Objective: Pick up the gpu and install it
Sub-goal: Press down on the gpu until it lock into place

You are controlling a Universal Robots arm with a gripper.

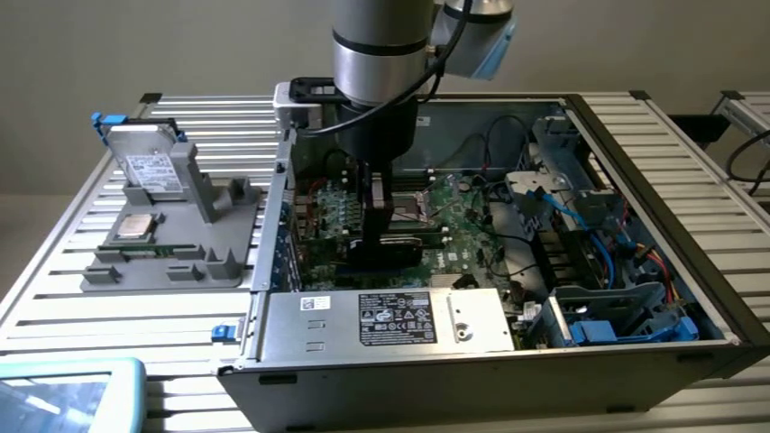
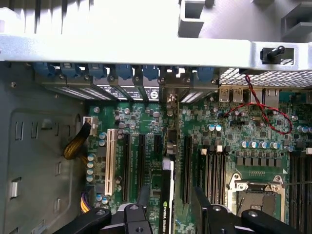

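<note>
gpu [image 2: 166, 202]: a thin card seen edge-on in the wrist view, black along one side with pale lettering, standing upright on the motherboard [image 2: 234, 141] among the long black expansion slots, its far end reaching toward the rear slot covers [image 2: 122, 87].
gpu from outside: in the exterior view a dark flat block [image 1: 388, 236] sits low over the green board, directly under the arm [image 1: 379, 54].
tool [image 2: 170, 200]: spread wide, 1 black finger [image 2: 144, 195] on each side of the card; the other finger [image 2: 204, 200] stands clear of it, and contact on the near side cannot be told.
case [image 1: 673, 180]: an open computer tower lying on its side on the slatted counter [image 1: 72, 289], power supply [image 1: 398, 317] with a labelled face at the near edge.
grey tray [image 1: 180, 257]: on the counter at the exterior view's left, well apart from the card, holding a hard drive [image 1: 154, 167] upright, a processor [image 1: 132, 225] and a narrow green stick [image 1: 151, 250].
processor socket [image 2: 253, 187]: bare, silvery frame, beside the slots.
</note>
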